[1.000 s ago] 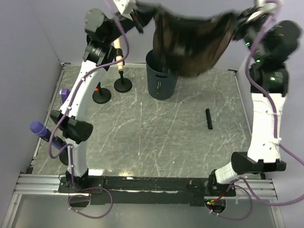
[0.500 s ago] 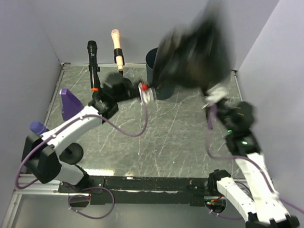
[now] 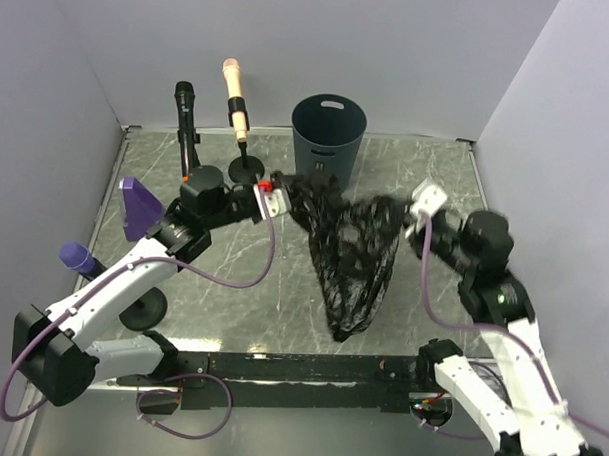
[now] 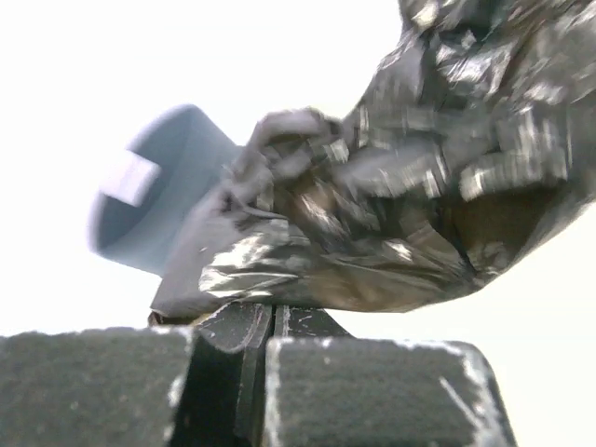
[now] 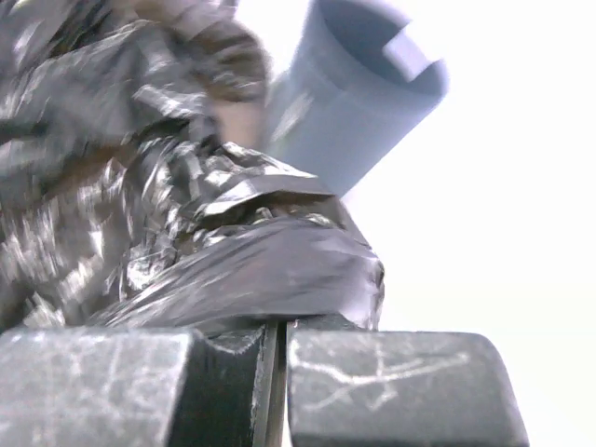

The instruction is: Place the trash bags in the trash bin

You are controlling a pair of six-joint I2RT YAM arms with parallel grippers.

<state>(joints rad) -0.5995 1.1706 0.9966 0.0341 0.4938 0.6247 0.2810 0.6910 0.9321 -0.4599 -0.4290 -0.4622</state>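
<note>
Brought down since a second ago from a high stretch above the far edge: the crinkled black plastic trash bag point(image 3: 354, 255), now slung low over the grey marbled table point(image 3: 262, 307) between the two arms, sagging to a point toward the near edge. Pinched at its left corner by the left gripper point(image 3: 286, 190), jaws closed to a thin slit on a fold of the film. Pinched at its right corner by the right gripper point(image 3: 407, 217), jaws likewise pressed together on the plastic. Wholly outside the round dark blue-grey plastic trash bin point(image 3: 328, 154), with the bag's upper left edge just in front of the bin's base. Upright at the far edge, mouth open, oval handle cut-out at the far rim, only dark inner wall and floor showing inside. Left of the bin, a black microphone point(image 3: 184, 102) and a peach microphone point(image 3: 232, 85), both upright on stands.
</note>
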